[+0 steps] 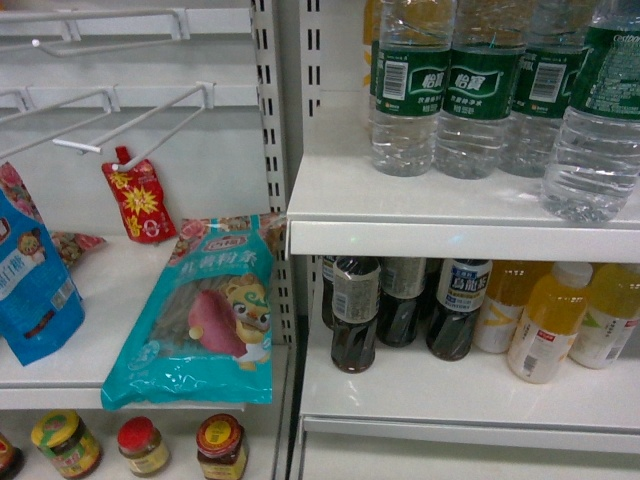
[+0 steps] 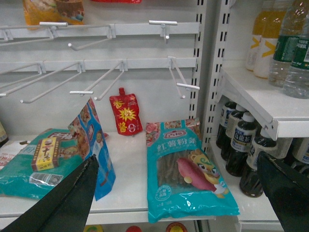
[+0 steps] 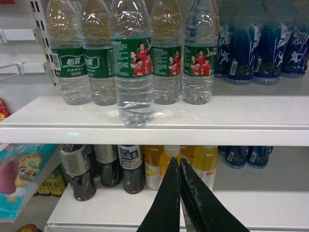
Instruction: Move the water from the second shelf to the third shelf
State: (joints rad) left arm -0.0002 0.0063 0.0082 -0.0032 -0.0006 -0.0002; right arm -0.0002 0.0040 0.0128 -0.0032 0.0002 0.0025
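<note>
Several clear ribbed water bottles with green labels stand in a row on the upper white shelf (image 3: 227, 120). One water bottle (image 3: 134, 72) stands forward of the row, near the shelf edge, and shows at the right in the head view (image 1: 598, 120). My right gripper (image 3: 179, 160) is shut with nothing in it. It sits lower than the water shelf, in front of the yellow juice bottles (image 3: 205, 164). My left gripper (image 2: 177, 157) is open and empty, off to the left over a teal snack packet (image 2: 186, 169). Neither gripper shows in the head view.
The lower shelf (image 3: 270, 203) holds dark tea bottles (image 3: 130, 166) and yellow juice. Blue drink bottles (image 3: 263, 48) stand right of the water. The left bay has white peg hooks (image 2: 96, 72), a red pouch (image 2: 126, 113), a blue bag (image 1: 35, 290) and jars (image 1: 220, 448) below.
</note>
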